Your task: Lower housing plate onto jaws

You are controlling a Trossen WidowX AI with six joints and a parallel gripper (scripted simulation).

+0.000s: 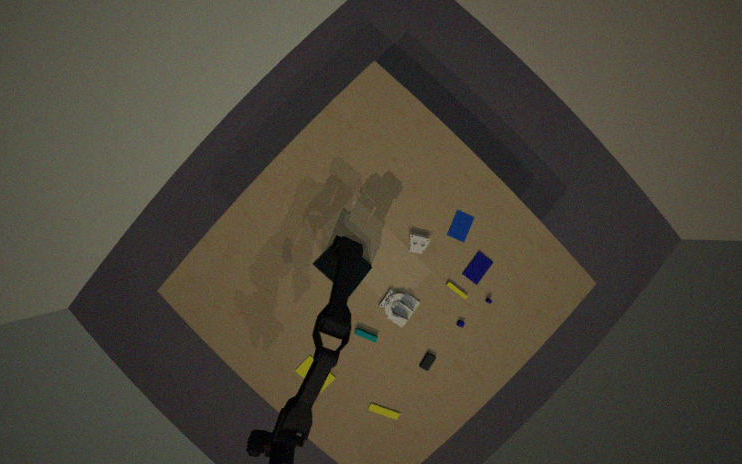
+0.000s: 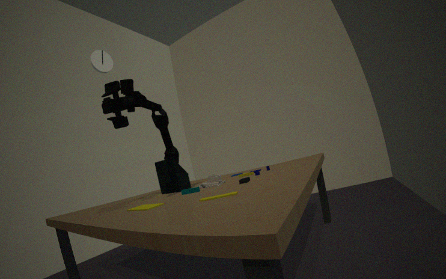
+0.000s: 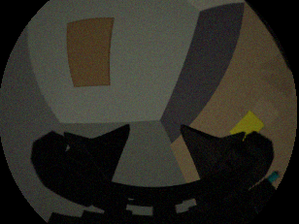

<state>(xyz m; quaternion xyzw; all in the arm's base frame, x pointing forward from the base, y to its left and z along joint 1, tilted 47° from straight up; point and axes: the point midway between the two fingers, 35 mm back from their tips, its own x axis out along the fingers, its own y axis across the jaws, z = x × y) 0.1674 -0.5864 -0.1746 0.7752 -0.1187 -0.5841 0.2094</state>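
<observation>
My gripper is open and empty, raised high above the table at its near left side. A white assembly lies on the table beside the arm's base, with a curved rim and grey jaw-like parts on top; its pins and stubs are too small to tell. A separate small white plate with two round marks lies apart from it, farther up in the top view; it looks like the housing plate. Neither white part shows in the wrist view.
Near the assembly are a teal block, a black block and a yellow bar. Blue and dark blue plates lie beyond. A yellow plate lies under the arm, another yellow bar nearer the edge.
</observation>
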